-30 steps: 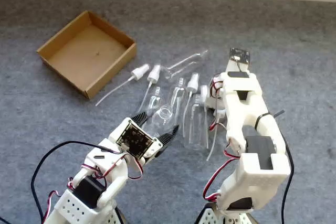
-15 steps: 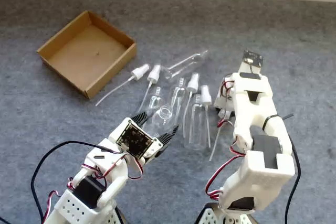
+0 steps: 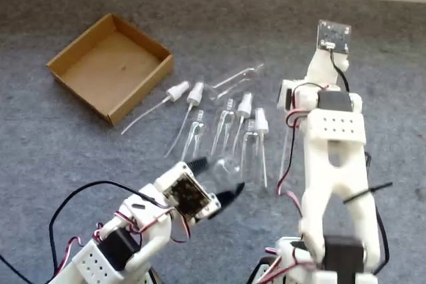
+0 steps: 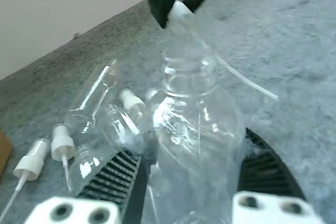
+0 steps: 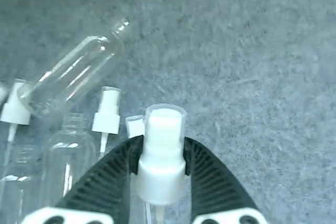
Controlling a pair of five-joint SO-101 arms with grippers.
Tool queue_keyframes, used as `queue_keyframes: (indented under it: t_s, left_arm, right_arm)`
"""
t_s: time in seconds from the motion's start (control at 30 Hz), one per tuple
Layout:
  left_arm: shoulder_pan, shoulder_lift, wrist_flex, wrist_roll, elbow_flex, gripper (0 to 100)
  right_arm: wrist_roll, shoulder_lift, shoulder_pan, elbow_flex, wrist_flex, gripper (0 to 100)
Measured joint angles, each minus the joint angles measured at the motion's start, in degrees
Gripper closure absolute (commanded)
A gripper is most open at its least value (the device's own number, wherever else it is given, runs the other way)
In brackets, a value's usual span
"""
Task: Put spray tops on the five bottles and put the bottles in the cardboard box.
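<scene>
Bottle point(image 4: 197, 129) base hidden in left jaws; spray top point(image 5: 160, 156) tube cut off.

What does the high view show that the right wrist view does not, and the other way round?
High view, not right wrist view: the cardboard box and the left gripper holding a clear bottle. Right wrist view, not high view: the head of a white spray top clamped in the right gripper, seen from close. Both: loose bottles and loose spray tops lying on the grey carpet.
</scene>
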Motion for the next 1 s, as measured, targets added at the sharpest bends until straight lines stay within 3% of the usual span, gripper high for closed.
queue_keyframes:
  t_s: [0.27,0.77,1.0]
  left_arm:
    - [5.6,0.0,3.5,0.0,0.0,92]
    - [5.8,0.0,3.5,0.3,0.0,92]
    - [5.8,0.0,3.5,11.1,0.0,92]
  right_arm:
    - [0.1,-16.1,-3.3,0.0,6.6,99.1]
    - [0.1,-44.0,-13.2,0.0,9.7,99.1]
    - [0.1,-51.9,-15.4,4.5,6.0,99.1]
